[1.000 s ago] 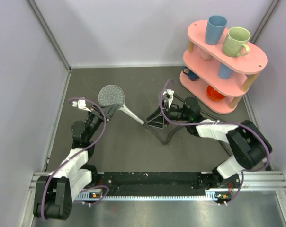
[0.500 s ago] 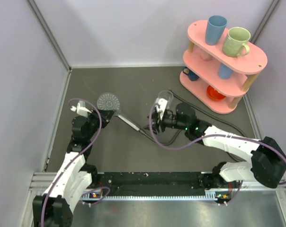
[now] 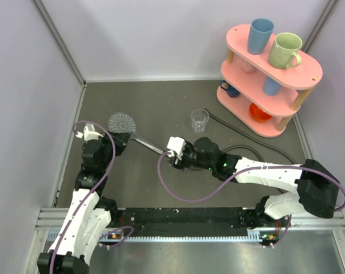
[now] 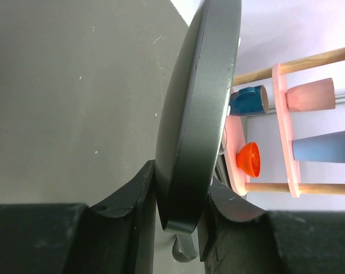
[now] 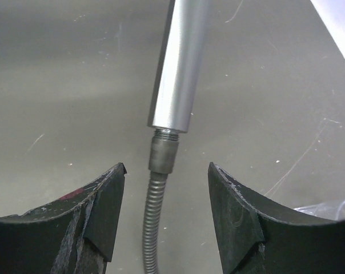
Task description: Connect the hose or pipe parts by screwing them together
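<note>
The grey hand shower lies low over the table with its round disc (image 3: pixel 122 121) at the left and its straight handle (image 3: pixel 149 143) running right. My left gripper (image 3: pixel 119 137) is shut on the disc's rim (image 4: pixel 198 114), one finger on each face. The thin dark hose (image 3: pixel 247 132) trails off right across the table. Its ribbed end (image 5: pixel 152 217) and nut (image 5: pixel 163 154) sit on the handle's (image 5: pixel 178 63) threaded tip, with a few threads showing. My right gripper (image 5: pixel 167 170) is open, its fingers on either side of the nut without touching it.
A small clear glass cup (image 3: pixel 200 120) stands just behind my right arm. A pink three-tier shelf (image 3: pixel 275 68) with cups and an orange funnel fills the back right corner. Pale walls close in the left, back and right sides.
Both arms have shifted left, carrying the shower head with them. My right gripper has opened wider at the hose end. The glass cup has come into plain view.
</note>
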